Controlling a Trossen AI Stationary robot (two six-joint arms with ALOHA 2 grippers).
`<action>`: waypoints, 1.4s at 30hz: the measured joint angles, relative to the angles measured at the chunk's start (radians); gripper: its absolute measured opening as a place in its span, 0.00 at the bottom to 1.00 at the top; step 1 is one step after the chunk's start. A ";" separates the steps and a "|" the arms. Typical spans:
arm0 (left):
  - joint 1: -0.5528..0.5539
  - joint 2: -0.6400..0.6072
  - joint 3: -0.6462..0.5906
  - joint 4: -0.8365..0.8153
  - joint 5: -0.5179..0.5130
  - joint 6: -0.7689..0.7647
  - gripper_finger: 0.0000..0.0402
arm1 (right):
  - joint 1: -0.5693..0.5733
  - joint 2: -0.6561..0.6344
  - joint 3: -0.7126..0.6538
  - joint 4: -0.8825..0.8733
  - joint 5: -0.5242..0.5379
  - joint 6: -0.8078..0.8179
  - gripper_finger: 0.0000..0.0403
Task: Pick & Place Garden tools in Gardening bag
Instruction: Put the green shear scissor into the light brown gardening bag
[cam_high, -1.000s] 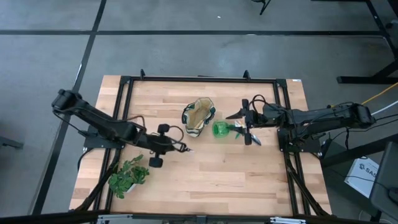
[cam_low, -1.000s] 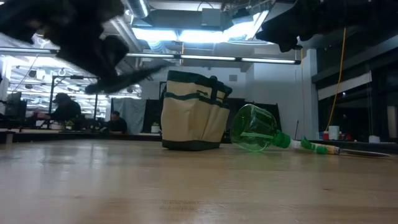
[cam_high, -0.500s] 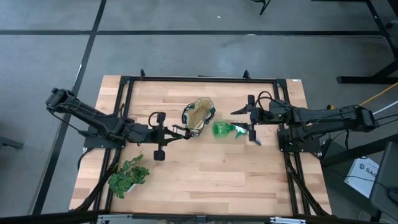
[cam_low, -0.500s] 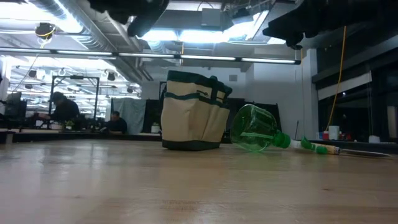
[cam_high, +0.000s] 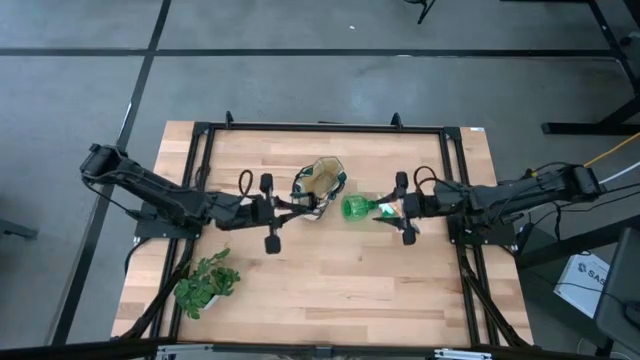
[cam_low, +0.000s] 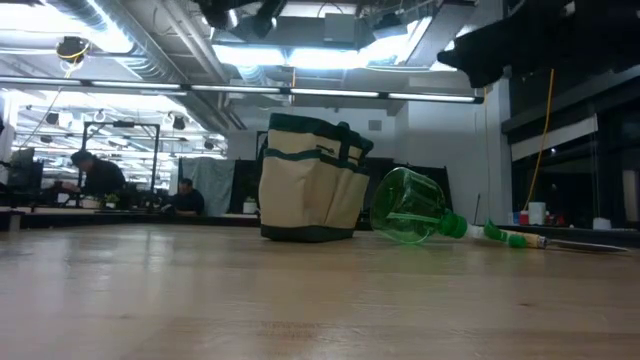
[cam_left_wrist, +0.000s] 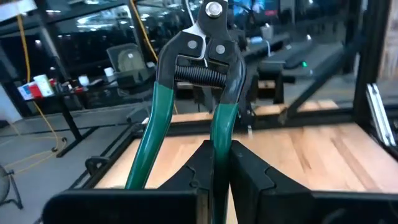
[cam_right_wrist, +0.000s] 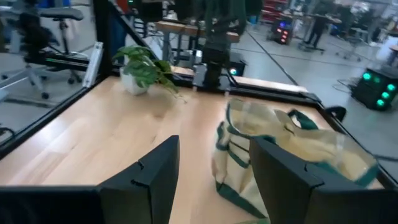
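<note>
Fingers (cam_left_wrist: 252, 177) of the left gripper (cam_high: 290, 207) pinch one green handle of the pruning shears (cam_left_wrist: 199, 74), held just beside the gardening bag (cam_high: 319, 186) rim. Right gripper (cam_high: 392, 210), fingers spread, hangs over the spray bottle (cam_high: 360, 208), which lies on the table (cam_high: 340, 290) beside the bag.

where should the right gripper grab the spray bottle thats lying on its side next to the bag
Probably at the narrow neck just behind the trigger head. The spray bottle lies on its side, its round body toward the gardening bag and its head toward the right gripper. The body is wide, rounded and could roll; the neck is slimmer. Come straight down from above, fingers on either side of the neck.
</note>
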 joint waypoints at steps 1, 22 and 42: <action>0.008 0.018 0.000 0.023 0.000 -0.013 0.06 | 0.001 0.000 -0.004 0.003 0.010 0.009 0.49; 0.122 0.182 0.001 0.362 0.009 -0.165 0.06 | -0.011 0.018 -0.012 0.097 0.036 -0.190 0.49; 0.138 0.190 0.001 0.351 -0.123 -0.201 0.06 | -0.011 0.018 -0.012 0.050 0.028 -0.235 0.49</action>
